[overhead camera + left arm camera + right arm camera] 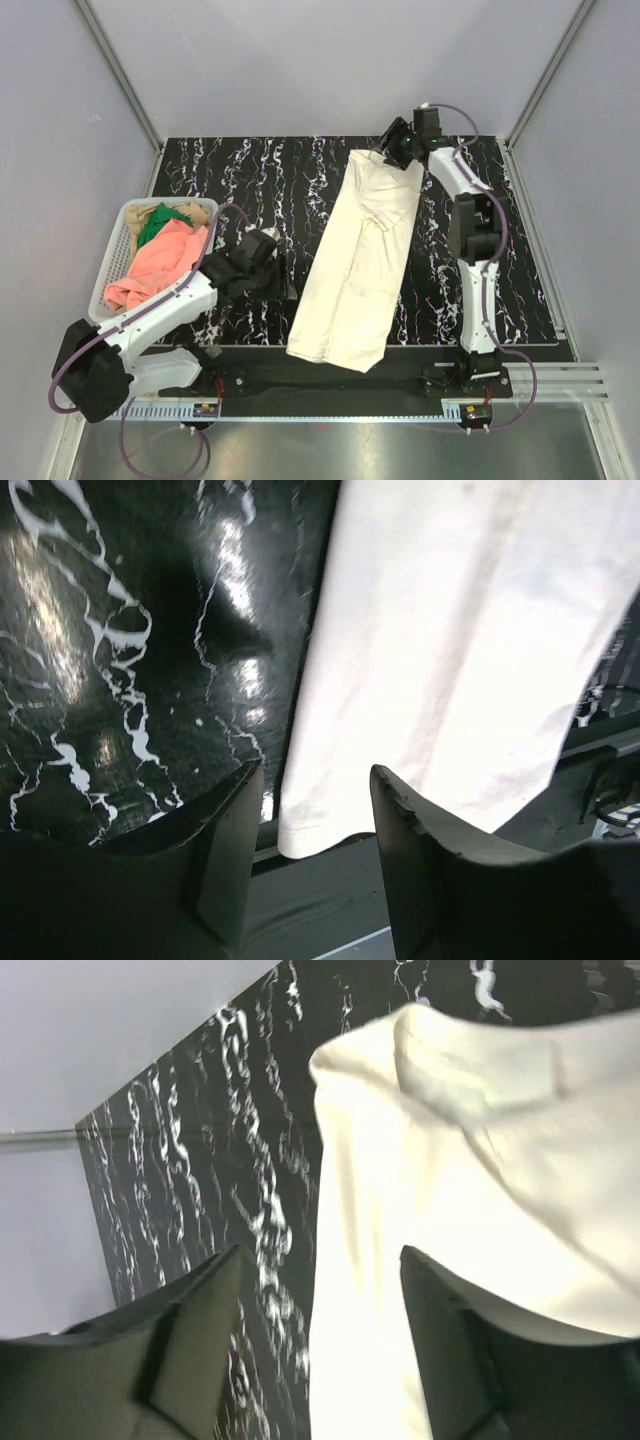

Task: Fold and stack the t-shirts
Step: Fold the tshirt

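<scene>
Seemingly neck label (pixel 480 1075) on cream t-shirt (pixel 355 265); wording blurred.

The cream-white t-shirt (pixel 355 265) lay folded into a long strip slanting across the table (pixel 250 180), while the salmon-pink shirt (pixel 160 262), green shirt (pixel 158 222) and tan shirt (pixel 195 212) sat crumpled in the basket (pixel 111 262).

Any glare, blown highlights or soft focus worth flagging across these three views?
Top external: even light, sharp, no glare on the cream-white t-shirt. Left wrist: bright glare on the glossy black table, shirt nearly blown out, left gripper's fingers dark and soft. Right wrist: shirt well exposed with soft fold shadows, right gripper's fingers dark, out of focus.
</scene>
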